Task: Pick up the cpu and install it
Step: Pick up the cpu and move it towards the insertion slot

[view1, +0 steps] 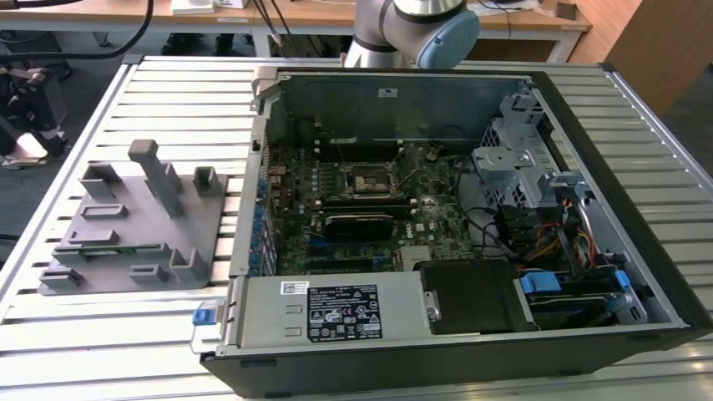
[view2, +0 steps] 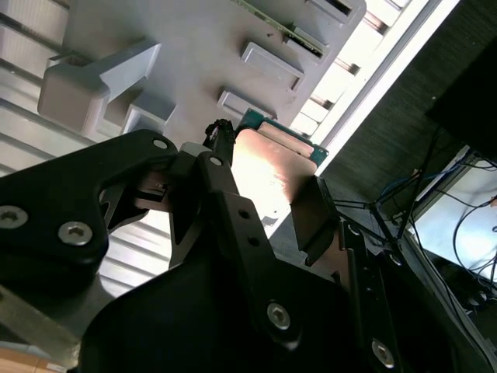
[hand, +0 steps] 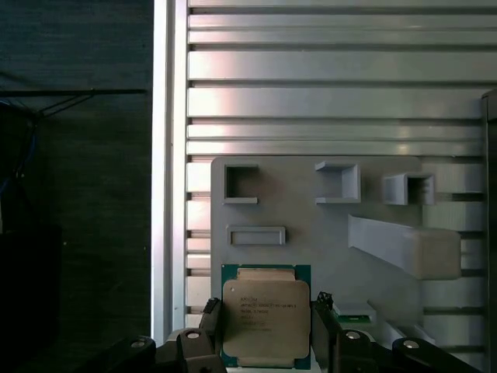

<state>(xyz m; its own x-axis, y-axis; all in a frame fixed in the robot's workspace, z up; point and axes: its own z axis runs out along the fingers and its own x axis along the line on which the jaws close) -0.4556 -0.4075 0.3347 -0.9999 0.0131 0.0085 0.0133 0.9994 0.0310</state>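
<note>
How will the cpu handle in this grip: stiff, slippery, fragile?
Likely stiff: the cpu is a flat plate with a metal top, lying straight between the fingers of the gripper. Possibly slippery: only its thin edges are clamped, and the top looks smooth and shiny. Probably fragile at its thin green rim, so extra squeeze seems risky.

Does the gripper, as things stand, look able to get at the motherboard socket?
Probably yes: the case lies open, nothing stands over the socket in the exterior view, and the gripper is shut on the cpu.
</note>
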